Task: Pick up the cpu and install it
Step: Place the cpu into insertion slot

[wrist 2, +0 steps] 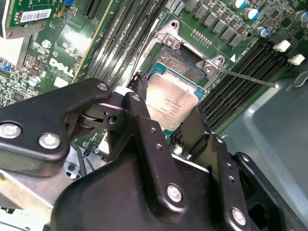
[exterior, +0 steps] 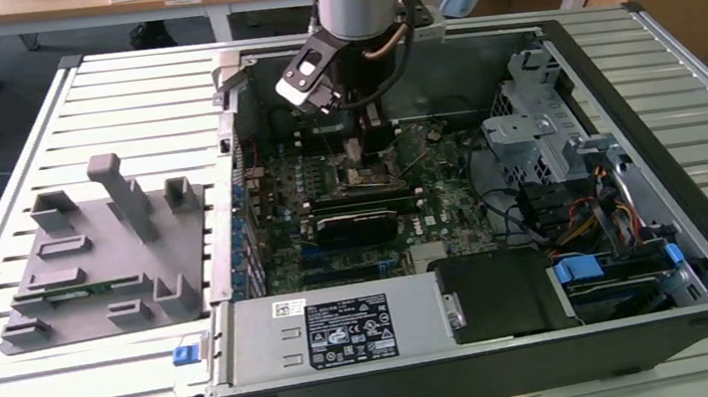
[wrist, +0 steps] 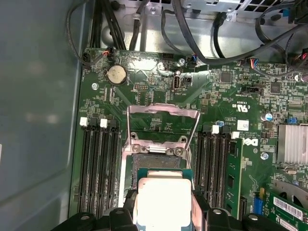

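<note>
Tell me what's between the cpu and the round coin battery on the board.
In the first wrist view, the open socket and its raised metal load plate lie between the cpu and the coin battery.

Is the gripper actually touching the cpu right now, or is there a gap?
Touching. In the second wrist view the gripper has its fingers pressed against opposite edges of the cpu, with no gap on either side.

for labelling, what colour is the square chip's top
Silvery-grey, on the flat square cpu; best in first wrist view.
</note>
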Controlling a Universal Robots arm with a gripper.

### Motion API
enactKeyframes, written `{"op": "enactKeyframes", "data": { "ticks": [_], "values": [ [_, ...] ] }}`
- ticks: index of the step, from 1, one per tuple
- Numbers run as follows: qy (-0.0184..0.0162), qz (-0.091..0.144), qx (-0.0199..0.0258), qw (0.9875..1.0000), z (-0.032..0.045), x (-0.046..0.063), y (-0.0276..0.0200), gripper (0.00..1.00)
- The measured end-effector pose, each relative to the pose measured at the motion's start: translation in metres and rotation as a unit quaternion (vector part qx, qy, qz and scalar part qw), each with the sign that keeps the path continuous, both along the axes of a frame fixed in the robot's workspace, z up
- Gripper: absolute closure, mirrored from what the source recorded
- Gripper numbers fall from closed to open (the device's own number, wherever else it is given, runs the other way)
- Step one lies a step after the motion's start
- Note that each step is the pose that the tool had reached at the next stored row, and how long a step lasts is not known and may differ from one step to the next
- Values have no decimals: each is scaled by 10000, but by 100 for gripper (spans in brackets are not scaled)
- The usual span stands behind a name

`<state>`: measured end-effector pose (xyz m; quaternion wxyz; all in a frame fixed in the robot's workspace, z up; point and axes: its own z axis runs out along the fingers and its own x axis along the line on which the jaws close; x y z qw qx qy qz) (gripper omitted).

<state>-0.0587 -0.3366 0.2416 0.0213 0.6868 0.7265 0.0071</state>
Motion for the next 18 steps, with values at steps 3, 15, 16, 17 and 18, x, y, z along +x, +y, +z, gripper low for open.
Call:
{"op": "enactKeyframes", "data": {
  "ticks": [3, 15, 16, 17, 18],
  "values": [
    [0, 0, 0, 10000, -18, 5, 0, 47],
    [1, -6, 0, 10000, -81, 16, 1, 47],
    [1, -6, -1, 10000, -82, 17, 0, 47],
    [2, -6, -1, 10000, -83, 18, 0, 47],
    [2, -6, -1, 10000, -84, 19, 1, 47]
  ]
}}
